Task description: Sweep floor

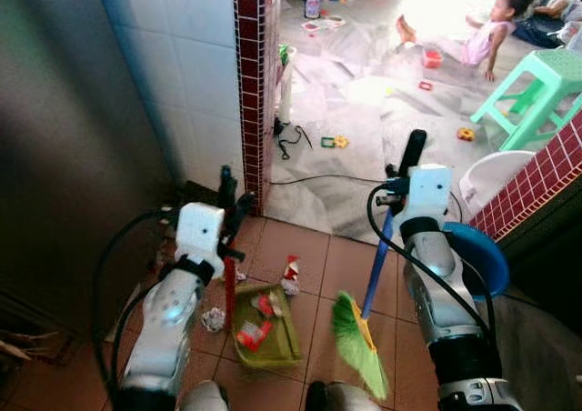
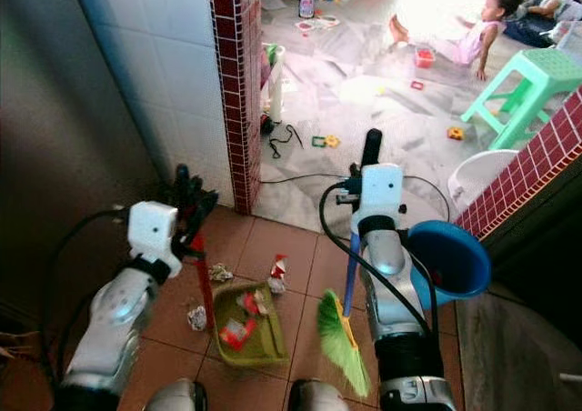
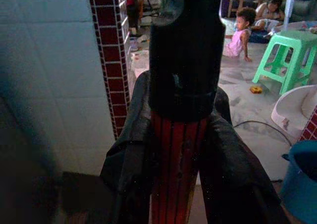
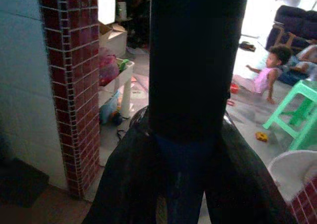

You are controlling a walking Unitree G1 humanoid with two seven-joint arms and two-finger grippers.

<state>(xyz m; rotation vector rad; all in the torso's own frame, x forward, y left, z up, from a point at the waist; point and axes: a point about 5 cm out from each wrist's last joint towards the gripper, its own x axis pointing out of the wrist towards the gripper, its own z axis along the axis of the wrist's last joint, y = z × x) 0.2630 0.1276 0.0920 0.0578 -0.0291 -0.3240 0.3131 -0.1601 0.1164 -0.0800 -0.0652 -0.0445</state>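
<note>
My left gripper [image 1: 232, 213] is shut on the red handle [image 1: 229, 288] of an olive dustpan [image 1: 265, 327]. The pan rests on the brown tile floor with red and white wrappers inside it. My right gripper [image 1: 406, 167] is shut on the blue handle [image 1: 376, 264] of a broom, whose green bristles [image 1: 357, 343] hang just right of the pan. A red and white wrapper [image 1: 291, 273] lies beyond the pan, and a crumpled foil ball [image 1: 213, 318] sits to its left. In the wrist views the red handle [image 3: 174, 169] and the blue handle [image 4: 184, 177] run between the black fingers.
A red-tiled pillar [image 1: 252, 84] and white wall stand ahead on the left. A blue bucket [image 1: 482, 258] sits by my right arm. Beyond lie a cable [image 1: 320, 178], toys, a green stool [image 1: 536, 88], a white basin [image 1: 498, 176] and a child [image 1: 486, 29] sitting on the floor.
</note>
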